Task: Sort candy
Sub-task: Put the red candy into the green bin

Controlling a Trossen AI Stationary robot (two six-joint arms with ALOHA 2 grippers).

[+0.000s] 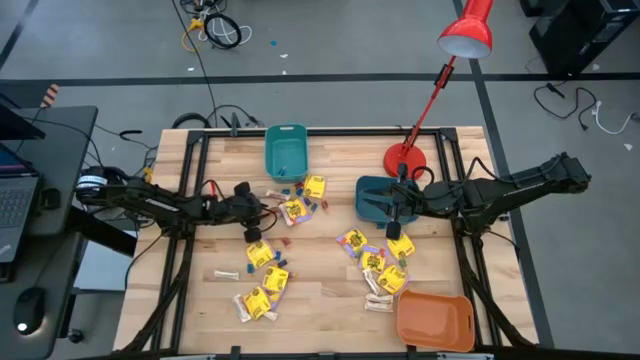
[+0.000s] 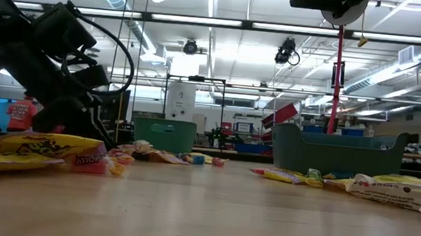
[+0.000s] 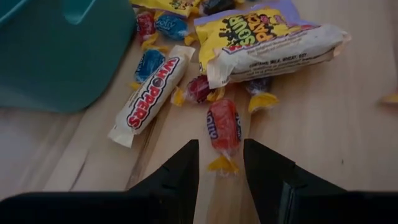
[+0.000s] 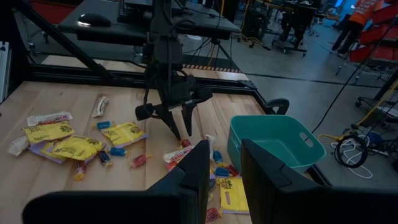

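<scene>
My left gripper (image 3: 217, 163), fingers spread and holding nothing, sits low over the wooden table (image 3: 323, 124), its tips either side of the tail of a small red wrapped sweet (image 3: 223, 129) whose print partly reads "JOLLY". Just beyond lies a pale stick-shaped packet (image 3: 149, 93) lettered "WHOPPERS", a square yellow packet (image 3: 267, 37) reading "SOUR PATCH" behind a white stick-shaped one with small print including "CONTAINS: MILK, WHEAT, SOY", and blue (image 3: 149, 62) and red pieces partly tucked under it. The light teal plastic bin (image 3: 56, 50) is cut off at the frame edge. My right gripper (image 4: 221, 163) hovers above the dark teal bin (image 1: 378, 197), fingers slightly apart with nothing between them. From overhead, candy is scattered across the middle of the table: more yellow packets (image 1: 262, 298) toward the near edge, beside an orange plastic bin (image 1: 435, 320). In the low view the nearest yellow wrapper (image 2: 40, 149) is blurred and its lettering unreadable.
</scene>
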